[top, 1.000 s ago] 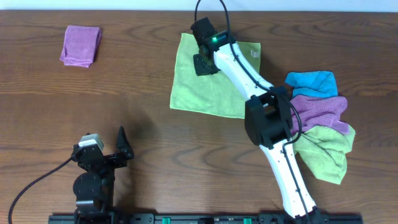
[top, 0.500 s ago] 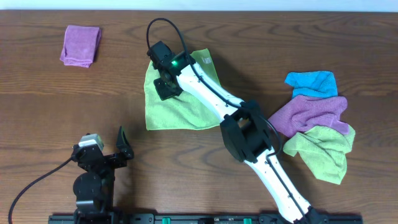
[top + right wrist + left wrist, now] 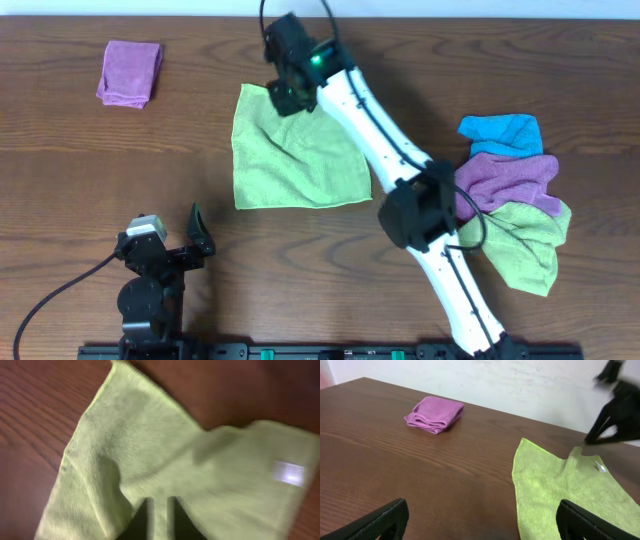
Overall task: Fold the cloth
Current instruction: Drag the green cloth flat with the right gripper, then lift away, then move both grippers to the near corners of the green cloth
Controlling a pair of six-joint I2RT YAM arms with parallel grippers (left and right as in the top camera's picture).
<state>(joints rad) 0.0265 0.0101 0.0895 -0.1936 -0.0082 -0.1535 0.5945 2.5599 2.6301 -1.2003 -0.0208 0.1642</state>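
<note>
Cloth (image 3: 300, 150) is lying spread flat near the middle of the table (image 3: 60, 190), its white tag (image 3: 289, 472) sitting near the far edge. I'm seeing the right gripper (image 3: 288, 92) hanging over that far edge. Its wrist view is coming through blurred, the fingertips (image 3: 142, 522) showing close together over green fabric, so I cannot tell whether it is pinching anything. The left gripper (image 3: 482, 512) is raised by the near edge, spread wide and holding nothing. A folded purple cloth (image 3: 130, 72) is lying far left, and a pile of blue, purple and green cloths (image 3: 510, 190) is lying on the right.
</note>
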